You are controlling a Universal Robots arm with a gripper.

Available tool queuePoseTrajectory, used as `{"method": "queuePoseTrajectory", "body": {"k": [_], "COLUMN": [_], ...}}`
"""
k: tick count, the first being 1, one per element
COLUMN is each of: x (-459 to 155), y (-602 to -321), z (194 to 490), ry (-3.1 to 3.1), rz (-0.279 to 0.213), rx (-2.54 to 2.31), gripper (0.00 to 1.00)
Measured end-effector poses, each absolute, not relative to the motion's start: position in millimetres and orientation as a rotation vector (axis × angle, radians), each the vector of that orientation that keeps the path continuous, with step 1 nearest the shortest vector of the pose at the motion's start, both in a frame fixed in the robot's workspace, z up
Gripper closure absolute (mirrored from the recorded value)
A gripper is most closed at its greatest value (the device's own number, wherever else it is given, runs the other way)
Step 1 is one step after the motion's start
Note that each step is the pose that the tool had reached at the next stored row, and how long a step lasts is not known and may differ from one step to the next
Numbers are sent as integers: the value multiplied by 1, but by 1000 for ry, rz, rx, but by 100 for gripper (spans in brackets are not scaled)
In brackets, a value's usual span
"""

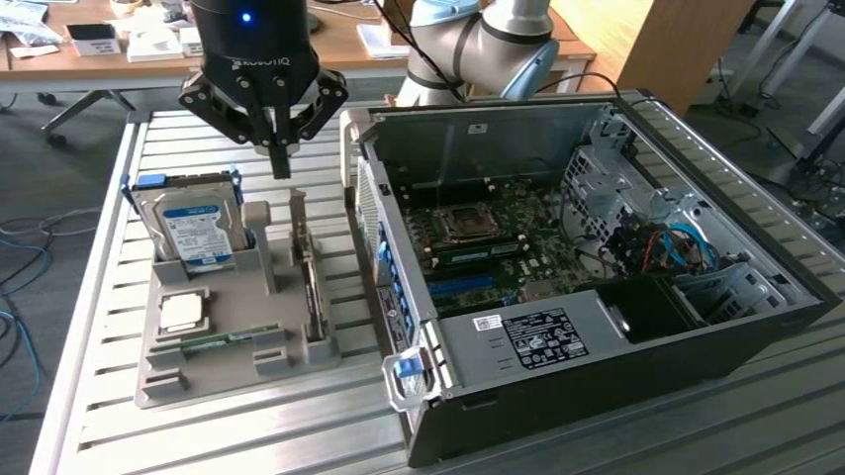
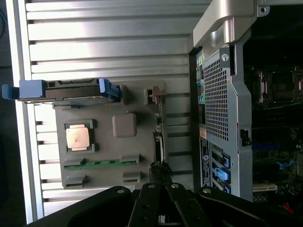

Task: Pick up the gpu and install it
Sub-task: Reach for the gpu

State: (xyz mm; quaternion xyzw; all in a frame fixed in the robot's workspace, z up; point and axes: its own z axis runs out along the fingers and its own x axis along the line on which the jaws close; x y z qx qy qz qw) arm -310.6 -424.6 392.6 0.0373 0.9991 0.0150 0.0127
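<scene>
While its two black jointed fingers meet in one narrow tip with nothing between them, the black gripper [image 1: 280, 163] [image 2: 160, 189] hangs closed and empty over the back end of the grey moulded plastic tray [image 1: 244, 371] [image 2: 104, 142]. That tray rests on the ribbed, slatted aluminium worktop [image 1: 198, 139].

The gpu [image 1: 307, 272] [image 2: 159, 139], a thin flat dark rectangular card with a narrow silver-grey metal bracket at one end, stands on its long edge in a slot along one side of the tray. Its bracket end points to the tray's back. The gripper's tip is near that bracket, just above it and apart from it.

At the tray's opposite back corner a silver hard drive [image 1: 196, 233] [image 2: 66, 92] with a blue-white label and blue plastic rails stands upright. A square metal-lidded processor [image 1: 182, 312] [image 2: 78, 138] lies flat in a pocket mid-tray. A slim green memory stick [image 1: 218, 339] [image 2: 102, 164] sits in a groove nearer the tray's front.

Just beside the tray, on the gpu's side, lies an open black and silver sheet-metal computer case [image 1: 660, 327] [image 2: 215, 99]. Its perforated rear panel faces the tray and its green motherboard [image 1: 489, 242] is exposed.
</scene>
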Motion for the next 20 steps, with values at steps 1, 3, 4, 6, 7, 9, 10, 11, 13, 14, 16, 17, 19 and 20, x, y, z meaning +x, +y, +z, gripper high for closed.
{"method": "queuePoseTrajectory", "body": {"k": [1, 3, 4, 6, 7, 9, 10, 11, 13, 14, 16, 17, 19, 20], "x": [-311, -311, -311, -311, -311, -311, -311, -311, -311, -311, -310, -310, -310, -310], "y": [-425, -426, -426, -426, -426, -427, -427, -427, -428, -428, -428, -428, -428, -428], "z": [393, 393, 393, 393, 393, 393, 393, 393, 392, 392, 392, 392, 392, 392], "ry": [3114, 3114, 3114, 3114, 3114, 3114, 3114, 3114, 3113, 3114, 3114, 3114, 3114, 3114], "rz": [47, 47, 47, 47, 47, 47, 47, 47, 47, 46, 47, 47, 46, 46], "rx": [116, 116, 116, 117, 116, 116, 116, 116, 116, 117, 116, 116, 116, 116], "gripper": [89, 89, 89, 89, 89, 89, 89, 89, 89, 89, 89, 89, 89, 89]}}
